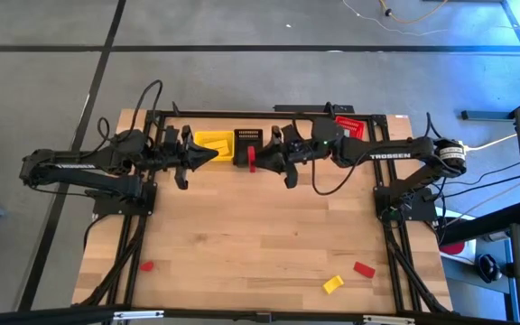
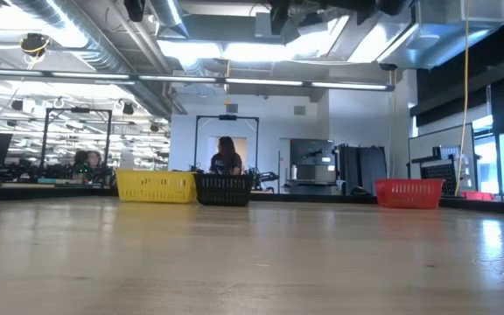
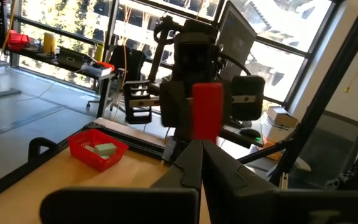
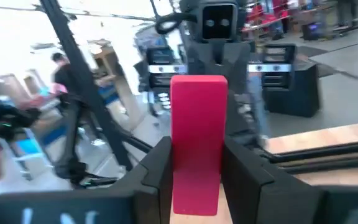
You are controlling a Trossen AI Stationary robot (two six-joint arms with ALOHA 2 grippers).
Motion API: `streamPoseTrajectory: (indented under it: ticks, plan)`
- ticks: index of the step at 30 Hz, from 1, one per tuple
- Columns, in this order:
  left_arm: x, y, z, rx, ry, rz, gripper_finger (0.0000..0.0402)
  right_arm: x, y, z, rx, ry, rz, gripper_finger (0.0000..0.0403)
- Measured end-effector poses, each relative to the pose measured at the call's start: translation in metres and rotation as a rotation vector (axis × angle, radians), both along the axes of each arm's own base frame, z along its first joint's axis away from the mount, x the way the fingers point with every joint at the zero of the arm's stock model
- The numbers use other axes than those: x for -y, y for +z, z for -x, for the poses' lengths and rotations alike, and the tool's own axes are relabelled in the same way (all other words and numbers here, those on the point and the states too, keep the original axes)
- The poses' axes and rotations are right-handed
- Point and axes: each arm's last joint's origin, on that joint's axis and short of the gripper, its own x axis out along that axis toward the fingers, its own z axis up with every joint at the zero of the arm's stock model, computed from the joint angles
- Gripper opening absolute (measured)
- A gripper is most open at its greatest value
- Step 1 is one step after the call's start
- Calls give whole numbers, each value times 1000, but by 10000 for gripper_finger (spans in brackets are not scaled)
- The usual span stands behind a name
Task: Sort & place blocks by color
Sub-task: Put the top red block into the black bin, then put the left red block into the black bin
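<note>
**Red bar held above the far edge of the table**

On the wooden table, backed by a bright workshop, the right gripper clamps an upright red block beside the black basket. The left gripper faces it, fingers pressed together, over the yellow basket. Two red blocks and a yellow block lie near the front edge.

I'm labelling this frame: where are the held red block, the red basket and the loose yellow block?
red block (image 4: 197, 143), right wrist view, middle of its face.
red basket (image 2: 408, 193), low view, front wall.
yellow block (image 1: 333, 284), high view, its top.
</note>
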Motion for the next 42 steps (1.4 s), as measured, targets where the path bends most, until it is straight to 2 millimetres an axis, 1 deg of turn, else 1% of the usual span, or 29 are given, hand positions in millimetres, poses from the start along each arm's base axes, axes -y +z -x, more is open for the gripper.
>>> streamPoseTrajectory:
  ticks: [2,4,8,10,12,14,18,22,25,29,31,34,37,39,42]
  plan:
    - [0,0,0,0,0,0,0,3,-6,-2,-52,-92,-4,101]
    - [0,0,0,0,1,0,0,9,-14,-8,-154,-179,-14,101]
    - [0,0,0,0,1,0,0,28,-33,-30,-393,-294,-27,101]
    - [0,0,0,0,3,0,0,41,-49,-41,-532,-384,-25,101]
    - [0,0,0,0,7,1,0,56,-70,-50,-660,-477,-16,101]
    - [0,0,0,0,8,1,0,70,-91,-58,-750,-545,-16,101]
    - [0,0,0,0,10,1,0,89,-128,-67,-837,-607,-86,101]
    - [-1,0,0,1,16,3,0,95,-148,-72,-864,-627,-122,101]
    - [-1,0,0,1,16,3,0,96,-154,-75,-856,-632,-134,101]
    - [-1,0,0,1,16,3,0,96,-153,-77,-826,-639,-154,101]
    - [-1,0,0,1,17,3,0,97,-153,-77,-824,-639,-152,120]
    - [-1,0,0,1,41,6,0,96,-153,-77,-825,-640,-155,171]
    - [-2,0,0,2,61,9,0,96,-153,-77,-824,-640,-155,209]
    - [-2,0,0,2,61,9,0,96,-151,-77,-819,-642,-162,224]
    - [-2,0,0,0,54,8,0,96,-143,-75,-799,-640,-181,232]
